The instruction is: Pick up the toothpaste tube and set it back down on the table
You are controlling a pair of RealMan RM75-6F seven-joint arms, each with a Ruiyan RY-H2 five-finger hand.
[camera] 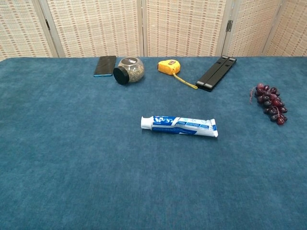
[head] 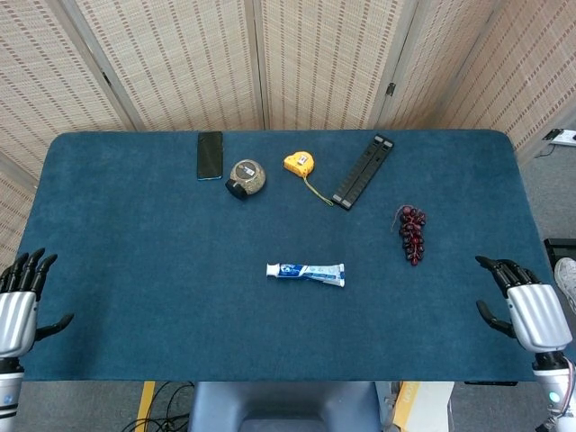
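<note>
The white and blue toothpaste tube lies flat on the blue table, cap end to the left, with nothing touching it. My left hand hovers off the table's front left corner, fingers spread and holding nothing. Off the front right corner my right hand is likewise open and holds nothing. Both hands are far from the tube and show only in the head view.
Along the far side lie a black phone, a tipped jar, a yellow tape measure and a black folded stand. A bunch of dark grapes sits right of the tube.
</note>
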